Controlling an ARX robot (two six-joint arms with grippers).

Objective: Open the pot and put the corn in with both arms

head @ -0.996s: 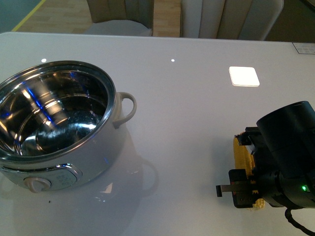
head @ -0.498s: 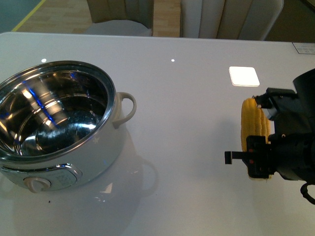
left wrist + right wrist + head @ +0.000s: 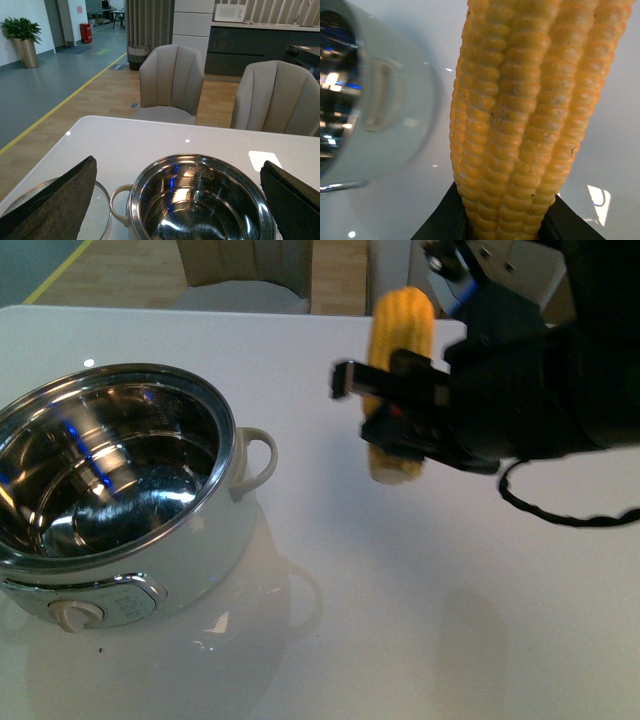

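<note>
1 second ago the corn (image 3: 402, 325) was already held up at the right; now the right gripper (image 3: 400, 415), fingers pinching it, holds it upper centre, nearly at the open pot (image 3: 190, 560). Left gripper (image 3: 177, 167) is spread, empty.

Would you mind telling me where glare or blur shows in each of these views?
Front view: blue glints streak inside the pot. Left wrist view: the fingers at the edges look soft. Right wrist view: the corn is sharp, the pot behind it blurred.
</note>
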